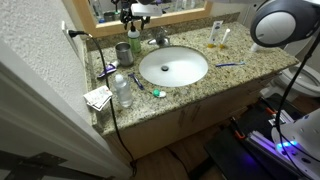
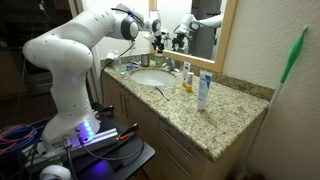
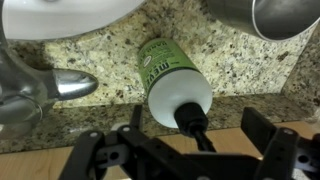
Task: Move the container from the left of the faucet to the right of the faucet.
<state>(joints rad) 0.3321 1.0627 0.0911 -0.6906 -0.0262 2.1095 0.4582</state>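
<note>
In an exterior view the white Franka arm rose in a thick upright link, bent over high up and reached out nearly level, away from the camera. At its end the wrist turned downward and carried the dark hand, which pointed down. In an exterior view taken from above, the hand showed only as a dark shape at the top edge of the picture. In the wrist view the hand was open, its two black fingers spread wide to either side and well apart from each other.
</note>
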